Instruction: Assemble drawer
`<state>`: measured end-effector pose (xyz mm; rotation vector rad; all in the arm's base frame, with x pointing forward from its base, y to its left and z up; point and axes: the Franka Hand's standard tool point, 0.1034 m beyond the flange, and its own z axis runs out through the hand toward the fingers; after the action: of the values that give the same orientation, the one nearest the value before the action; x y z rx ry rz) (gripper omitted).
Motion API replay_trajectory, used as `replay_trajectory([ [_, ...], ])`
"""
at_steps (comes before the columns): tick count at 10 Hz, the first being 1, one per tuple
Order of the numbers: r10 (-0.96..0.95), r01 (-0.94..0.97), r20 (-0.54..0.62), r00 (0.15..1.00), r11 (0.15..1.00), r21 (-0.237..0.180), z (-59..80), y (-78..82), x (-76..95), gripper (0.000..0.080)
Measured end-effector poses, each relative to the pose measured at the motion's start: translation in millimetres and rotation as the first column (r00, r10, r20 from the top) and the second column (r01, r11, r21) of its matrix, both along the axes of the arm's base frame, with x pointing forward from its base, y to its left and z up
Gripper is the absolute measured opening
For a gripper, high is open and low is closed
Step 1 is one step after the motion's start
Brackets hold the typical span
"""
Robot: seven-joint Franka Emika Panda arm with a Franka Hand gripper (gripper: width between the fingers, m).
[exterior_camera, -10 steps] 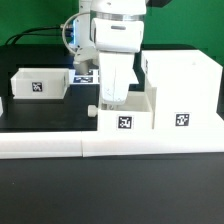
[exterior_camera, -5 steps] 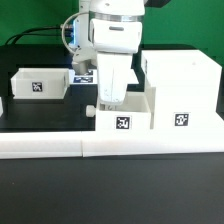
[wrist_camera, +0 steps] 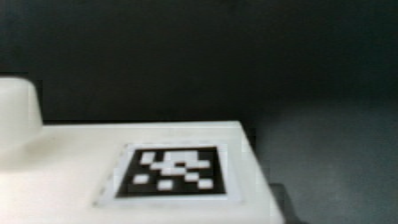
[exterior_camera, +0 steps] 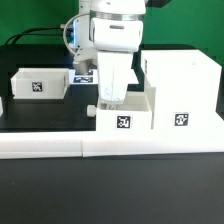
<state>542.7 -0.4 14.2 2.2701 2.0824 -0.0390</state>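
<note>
A small white drawer box (exterior_camera: 126, 120) with a marker tag on its front stands at the middle of the table. It touches the large white drawer housing (exterior_camera: 182, 88) on the exterior view's right. A small white knob (exterior_camera: 92, 110) sticks out of the box's left side. My gripper (exterior_camera: 110, 98) hangs straight down over the box's left rear corner, its white fingers low at the rim. Its jaws do not show clearly. The wrist view shows a white tagged panel (wrist_camera: 178, 168) close below and a white rounded part (wrist_camera: 15, 112) beside it, with no fingers visible.
A second white tagged box (exterior_camera: 40, 84) lies at the exterior view's left. The marker board (exterior_camera: 84, 75) lies behind the arm. A long white rail (exterior_camera: 60, 146) runs across the table.
</note>
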Motion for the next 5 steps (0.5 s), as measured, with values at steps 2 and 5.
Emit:
replay_trajectory([
  [2,0.008,-0.008,0.002,1.0,1.0,0.0,-1.1,2.6,-1.1,0.0042],
  [5,0.007,-0.007,-0.001,1.0,1.0,-0.006,-2.7,8.8,-4.3,0.0042],
])
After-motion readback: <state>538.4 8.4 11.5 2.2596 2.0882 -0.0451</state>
